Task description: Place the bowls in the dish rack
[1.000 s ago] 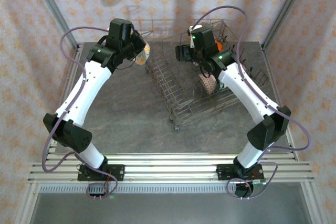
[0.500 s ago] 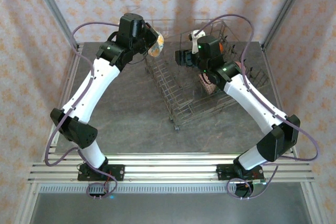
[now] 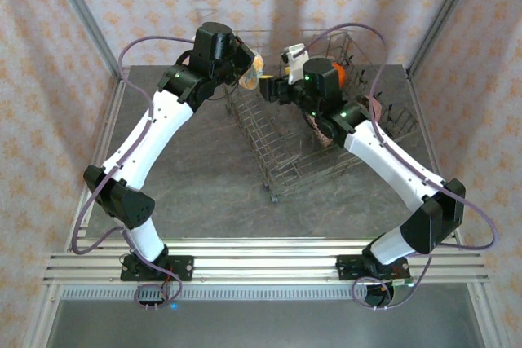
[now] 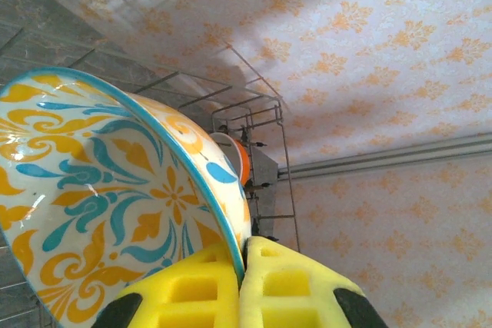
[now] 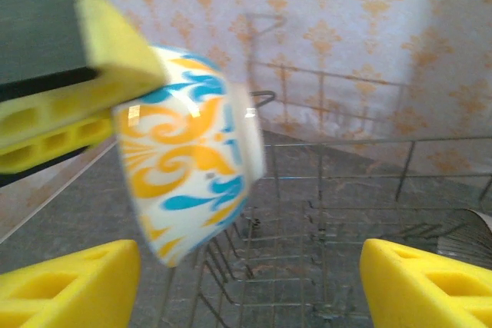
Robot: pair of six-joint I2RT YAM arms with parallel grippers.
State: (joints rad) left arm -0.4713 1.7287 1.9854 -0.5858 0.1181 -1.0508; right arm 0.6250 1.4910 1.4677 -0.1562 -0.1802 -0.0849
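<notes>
Beside the spread right hand (image 5: pixel 250 289), the left hand (image 4: pixel 242 266) pinches the rim of a blue-and-orange ceramic bowl (image 4: pixel 100 174), which may slip onto the silver wire dish rack (image 3: pixel 277 140).

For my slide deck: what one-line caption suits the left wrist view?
Left gripper pinches the rim of a blue-and-orange patterned bowl, wire dish rack beyond.

Left wrist view: the patterned bowl (image 4: pixel 115 190) is cropped by the left and bottom edges, and an orange bowl (image 4: pixel 240 160) behind its rim is mostly hidden. Right wrist view: the same bowl is blurred, and the fingers (image 5: pixel 419 286) of the right gripper (image 5: pixel 250 289) are cut off at the bottom edge. From above, bowls in the dish rack (image 3: pixel 273 148) are largely covered by the right arm (image 3: pixel 383 156).
</notes>
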